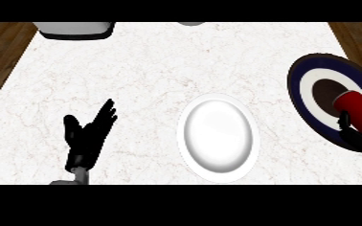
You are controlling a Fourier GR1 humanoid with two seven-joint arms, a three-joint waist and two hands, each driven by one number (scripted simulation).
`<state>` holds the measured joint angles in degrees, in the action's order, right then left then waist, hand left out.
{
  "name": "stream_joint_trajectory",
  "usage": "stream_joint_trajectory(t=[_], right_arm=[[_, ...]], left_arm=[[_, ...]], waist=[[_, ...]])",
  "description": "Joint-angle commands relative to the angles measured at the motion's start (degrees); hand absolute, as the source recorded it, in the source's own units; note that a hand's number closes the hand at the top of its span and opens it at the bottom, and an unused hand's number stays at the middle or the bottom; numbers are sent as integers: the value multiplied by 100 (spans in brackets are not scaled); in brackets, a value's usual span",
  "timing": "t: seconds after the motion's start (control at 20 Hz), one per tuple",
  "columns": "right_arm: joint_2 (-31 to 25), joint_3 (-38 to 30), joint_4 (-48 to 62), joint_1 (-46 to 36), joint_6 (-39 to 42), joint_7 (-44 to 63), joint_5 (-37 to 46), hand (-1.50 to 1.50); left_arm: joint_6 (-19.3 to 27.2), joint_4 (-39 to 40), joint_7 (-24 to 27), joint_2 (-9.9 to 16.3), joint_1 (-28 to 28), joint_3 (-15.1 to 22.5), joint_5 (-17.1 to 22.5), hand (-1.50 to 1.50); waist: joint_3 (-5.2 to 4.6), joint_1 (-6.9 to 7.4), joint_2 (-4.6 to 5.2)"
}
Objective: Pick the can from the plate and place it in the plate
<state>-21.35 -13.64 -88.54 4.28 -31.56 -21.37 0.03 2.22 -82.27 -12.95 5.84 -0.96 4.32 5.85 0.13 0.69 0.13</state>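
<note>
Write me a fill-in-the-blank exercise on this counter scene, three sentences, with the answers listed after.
1. The red can is held over the dark blue and white plate at the view's ____ edge.
2. The plain white plate holds ____.
3. The left robot hand rests with its fingers ____, touching neither plate.

Answers: right; nothing; open

can held over right plate, second plate left
</note>
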Motion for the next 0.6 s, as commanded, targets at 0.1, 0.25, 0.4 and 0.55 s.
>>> stream_joint_trajectory(t=[0.1, 0.25, 0.4, 0.55], right_arm=[[-444, -835, 2582, -1511, 584, -1091, -513, 150], [-776, -1099, 3776, -2257, 844, -1620, -587, 150], [-959, -1306, 4884, -2684, 1130, -2303, -639, 150], [-1615, -919, 5458, -2988, 1125, -903, -142, 150]], left_arm=[[-111, 6, 105, 67, -93, -55, -5, 0], [72, 72, 169, -178, -116, 187, -225, 0], [26, -104, -210, -57, 153, -11, -71, 0], [-135, -88, -74, -10, 122, 5, 2, 0]], waist=[[-3, 26, 9], [-1, 56, 20], [-2, 27, 12], [-3, 190, 56]])
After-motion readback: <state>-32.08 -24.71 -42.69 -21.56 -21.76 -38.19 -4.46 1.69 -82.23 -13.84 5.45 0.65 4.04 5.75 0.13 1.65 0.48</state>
